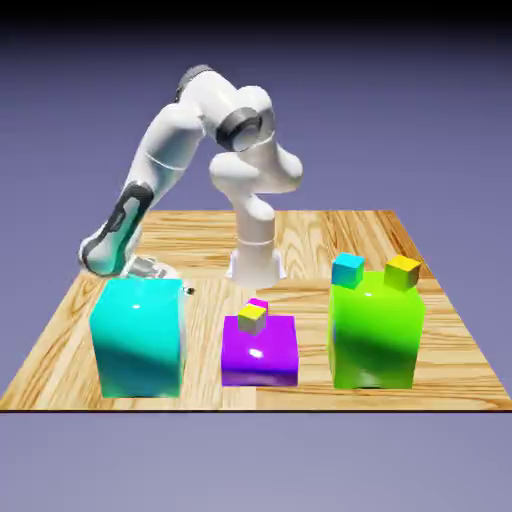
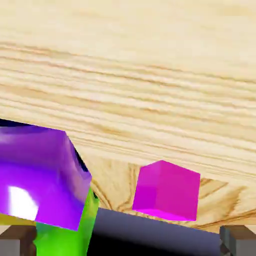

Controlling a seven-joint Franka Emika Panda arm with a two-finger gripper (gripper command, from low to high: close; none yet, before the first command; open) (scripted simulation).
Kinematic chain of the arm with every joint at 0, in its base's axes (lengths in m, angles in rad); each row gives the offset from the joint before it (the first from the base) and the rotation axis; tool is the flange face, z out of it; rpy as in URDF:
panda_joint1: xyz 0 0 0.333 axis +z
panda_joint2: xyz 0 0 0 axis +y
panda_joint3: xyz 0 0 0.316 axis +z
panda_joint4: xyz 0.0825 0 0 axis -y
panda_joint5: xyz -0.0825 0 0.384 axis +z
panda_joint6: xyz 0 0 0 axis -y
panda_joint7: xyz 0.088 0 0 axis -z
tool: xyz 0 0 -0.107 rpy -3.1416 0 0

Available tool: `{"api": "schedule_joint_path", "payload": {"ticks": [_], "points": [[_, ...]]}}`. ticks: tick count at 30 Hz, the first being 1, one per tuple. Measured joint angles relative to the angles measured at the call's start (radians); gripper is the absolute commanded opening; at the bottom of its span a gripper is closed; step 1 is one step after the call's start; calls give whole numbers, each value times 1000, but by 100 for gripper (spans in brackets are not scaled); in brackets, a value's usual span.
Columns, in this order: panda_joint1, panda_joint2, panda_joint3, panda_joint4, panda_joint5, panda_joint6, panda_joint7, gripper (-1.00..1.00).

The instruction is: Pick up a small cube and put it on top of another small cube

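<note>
The hand (image 2: 129,241) is spread wide with nothing between its fingers: in the hand view the two grey fingertips (image 2: 18,240) sit at the bottom corners, far apart. Ahead of them, and not touching them, the tiny magenta-pink cube (image 2: 166,190) rests on the bare wood of the bench (image 2: 130,75). Just to one side of it in that view stands the large purple block (image 2: 40,175), with a strip of the green block (image 2: 62,237) showing beyond it. In the exterior view the hand hangs low over the bench at the exterior view's left, on the far side of the big cyan block (image 1: 138,338), which hides part of it. The white arm (image 1: 165,150) bends down to it from the base near the middle of the bench. The purple block stands at the near middle with a small olive-yellow cube (image 1: 252,319) on its top, and only a sliver of the magenta-pink cube shows just behind that one. At the exterior view's right the green block carries two small cubes on its top, apart from each other: a cyan cube (image 1: 348,269) on the left and the yellow-orange cube (image 1: 403,271) on the right.
</note>
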Motion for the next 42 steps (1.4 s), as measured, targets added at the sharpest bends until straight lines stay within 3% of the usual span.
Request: {"api": "schedule_joint_path", "payload": {"ticks": [7,14,15,22,36,42], "points": [[178,148,-32,-254,300,-149,1,0],[230,188,91,-277,503,-161,1,0],[237,191,121,-278,538,-154,4,-100],[198,173,-48,-269,339,-194,-8,-100],[143,-167,-146,6,-226,-56,331,-100],[233,-383,-261,91,-486,88,576,-100]]}}
